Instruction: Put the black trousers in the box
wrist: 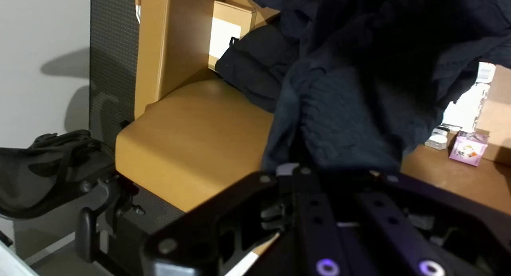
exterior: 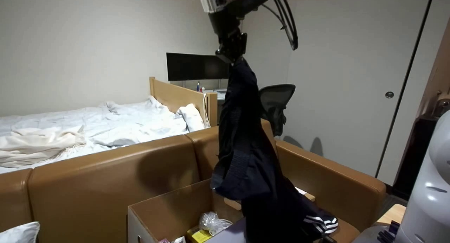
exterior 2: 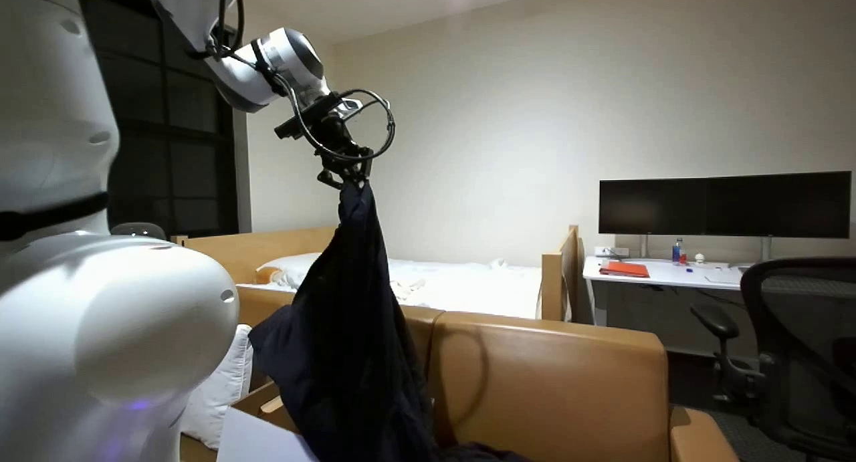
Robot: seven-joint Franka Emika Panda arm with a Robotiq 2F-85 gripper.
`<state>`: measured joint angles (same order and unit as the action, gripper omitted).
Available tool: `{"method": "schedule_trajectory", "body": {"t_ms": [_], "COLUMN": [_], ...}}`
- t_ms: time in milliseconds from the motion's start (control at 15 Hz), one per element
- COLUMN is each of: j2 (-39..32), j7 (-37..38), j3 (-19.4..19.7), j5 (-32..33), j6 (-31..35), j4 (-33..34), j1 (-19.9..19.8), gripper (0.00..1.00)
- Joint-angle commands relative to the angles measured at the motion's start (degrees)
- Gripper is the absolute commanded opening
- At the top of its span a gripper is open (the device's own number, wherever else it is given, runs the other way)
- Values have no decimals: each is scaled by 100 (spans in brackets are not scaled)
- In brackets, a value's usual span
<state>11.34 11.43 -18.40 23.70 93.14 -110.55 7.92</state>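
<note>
The black trousers [exterior: 246,137] hang in a long drape from my gripper [exterior: 232,60], which is shut on their top end high above the sofa. An exterior view also shows the gripper [exterior 2: 352,181] with the dark cloth [exterior 2: 354,301] widening beneath it. White stripes mark the low end, down by the sofa seat. From the wrist view, the cloth [wrist: 347,108] fills the space beyond the fingers, and a lower fold lies against the box [wrist: 233,16]. That brown carton carries a white label and stands by the sofa arm; the trousers cover much of it, so its opening is hidden.
A larger cardboard enclosure [exterior: 175,204] on the sofa holds a yellow pack [exterior: 199,235] and a clear plastic bag [exterior: 210,220]. A pale panel [exterior 2: 261,438] rises beside the trousers. The sofa backrest [exterior 2: 548,375], sofa arm [wrist: 153,48] and office chair [wrist: 60,168] stand around.
</note>
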Motion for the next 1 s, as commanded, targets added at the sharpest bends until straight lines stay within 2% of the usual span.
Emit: {"method": "schedule_trajectory", "body": {"t_ms": [0,533,933], "j2": [-638,-2320,-3332], "j7": [-94,-2,-48], "j3": [57,29,406], "j5": [235,250,291], "j6": [338,1004,1481], "j4": [65,185,331], "j1": [208,930,1181], "gripper": [1,1,1]}}
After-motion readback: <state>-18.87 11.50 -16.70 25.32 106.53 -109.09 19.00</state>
